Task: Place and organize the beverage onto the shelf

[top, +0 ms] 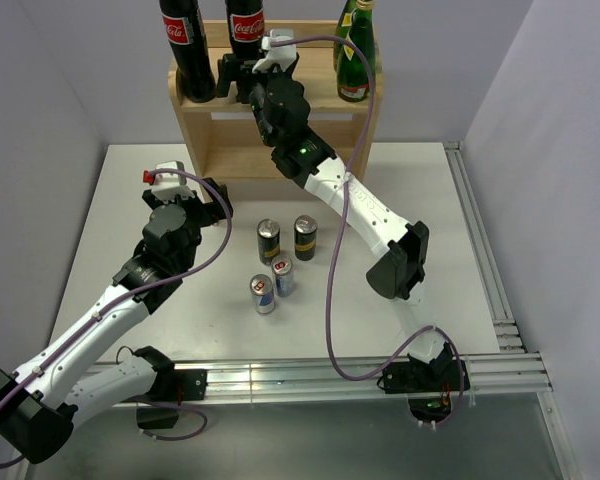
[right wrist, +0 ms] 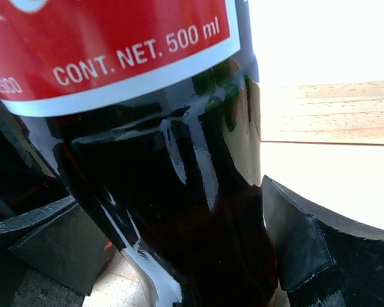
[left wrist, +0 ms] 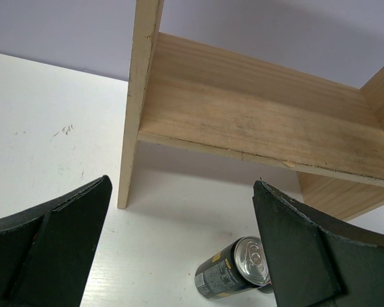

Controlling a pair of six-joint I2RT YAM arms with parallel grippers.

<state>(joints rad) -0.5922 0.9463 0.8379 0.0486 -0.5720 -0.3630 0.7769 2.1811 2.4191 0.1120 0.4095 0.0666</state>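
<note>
The light wooden shelf (top: 280, 135) stands at the back of the table. Two cola bottles (top: 187, 50) (top: 246, 28) and green bottles (top: 357, 55) stand on its top. My right gripper (top: 242, 78) is at the second cola bottle, which fills the right wrist view (right wrist: 173, 160). Its jaws stand wide on either side of the bottle's lower body (right wrist: 185, 243). My left gripper (top: 220, 203) is open and empty high over the table by the shelf's left front. In the left wrist view (left wrist: 181, 243) a black can (left wrist: 233, 272) and the shelf (left wrist: 243, 121) show ahead.
Two black cans (top: 268, 240) (top: 305, 237) and two silver-blue cans (top: 263, 293) (top: 283, 276) stand on the white table (top: 420, 180) between the arms. Grey walls close the back and sides. A metal rail (top: 480, 250) runs along the table's right edge.
</note>
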